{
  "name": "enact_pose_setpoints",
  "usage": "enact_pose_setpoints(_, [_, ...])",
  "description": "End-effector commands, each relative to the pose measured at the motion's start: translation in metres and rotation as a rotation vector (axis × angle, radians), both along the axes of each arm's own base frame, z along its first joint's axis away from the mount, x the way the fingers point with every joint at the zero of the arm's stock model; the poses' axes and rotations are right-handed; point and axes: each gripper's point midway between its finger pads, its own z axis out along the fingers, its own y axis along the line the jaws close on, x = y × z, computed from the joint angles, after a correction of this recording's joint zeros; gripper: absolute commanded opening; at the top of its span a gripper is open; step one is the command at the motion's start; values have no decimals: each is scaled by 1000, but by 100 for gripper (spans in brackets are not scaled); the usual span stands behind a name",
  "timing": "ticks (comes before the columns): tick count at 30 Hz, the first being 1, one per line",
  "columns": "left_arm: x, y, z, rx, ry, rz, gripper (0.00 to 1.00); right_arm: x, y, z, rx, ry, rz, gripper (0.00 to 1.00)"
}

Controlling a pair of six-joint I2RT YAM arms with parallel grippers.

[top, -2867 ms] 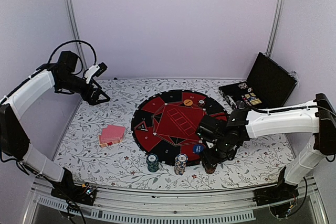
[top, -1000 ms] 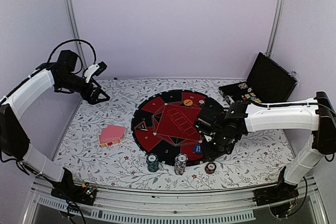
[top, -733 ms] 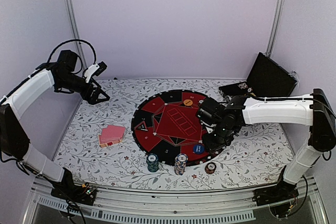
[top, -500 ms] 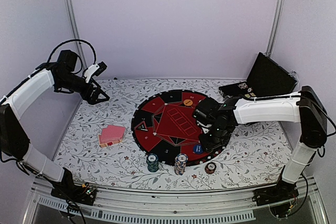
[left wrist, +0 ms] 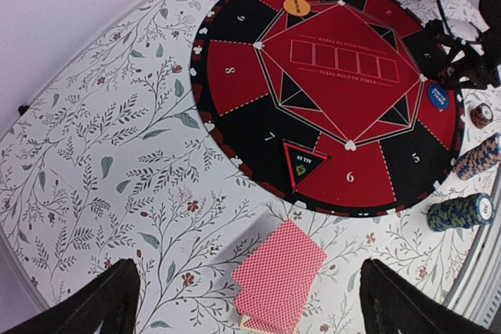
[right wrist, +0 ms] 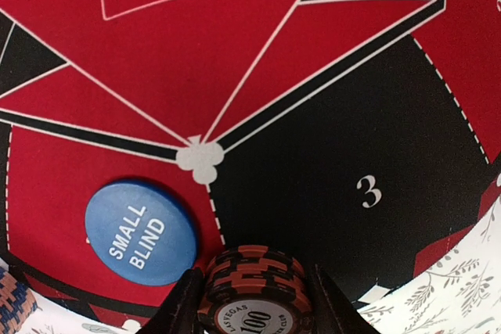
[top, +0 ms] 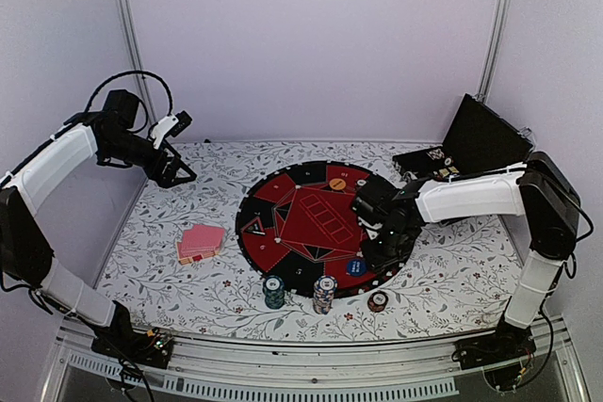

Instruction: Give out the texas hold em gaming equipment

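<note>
Right gripper (right wrist: 254,307) pinches a stack of dark red chips (right wrist: 252,279) between its two fingers, above the near right rim of the round mat (right wrist: 329,162); just left of it the blue small-blind disc (right wrist: 141,232) lies on the mat; a second dark red stack (top: 378,301) sits on the tablecloth (top: 452,280) just off the mat, with a blue-white stack (top: 324,294) and a green stack (top: 274,290) alongside; pink-backed cards (top: 200,243) lie well left; left gripper (top: 184,179) hangs spread wide over the far left corner.
</note>
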Motion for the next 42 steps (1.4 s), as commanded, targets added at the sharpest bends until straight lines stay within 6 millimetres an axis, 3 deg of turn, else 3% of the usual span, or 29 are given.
enact_pose_setpoints(1, [-3,-4,7,-1,-16,-22,100,11,-1,-6,6,-21,-7,27])
enact_pose_setpoints(5, [-2,-4,7,-2,-14,-21,100,12,-2,-14,0,-11,-6,29])
enact_pose_setpoints(11, [-2,-4,9,-2,-19,-21,100,10,-5,-16,-10,-4,-9,58])
enact_pose_setpoints(15, [-2,-4,10,-5,-20,-21,100,13,-9,-1,-20,-27,-19,67])
enact_pose_setpoints(21, [-3,-7,10,-19,-18,-33,100,15,-10,40,14,-78,-46,68])
enact_pose_setpoints(23, [-2,-8,12,-20,-19,-30,100,8,-10,49,24,-79,-46,68])
enact_pose_setpoints(28, [-2,-8,13,-22,-23,-32,100,-35,3,55,70,-26,0,68])
enact_pose_setpoints(34, [-2,-9,11,-26,-15,-33,100,-87,16,38,100,83,40,75])
enact_pose_setpoints(37, [-2,-9,11,-25,-16,-31,100,-98,15,28,79,106,41,77])
enact_pose_setpoints(42, [-2,-8,12,-23,-20,-31,100,-100,11,18,55,109,33,77])
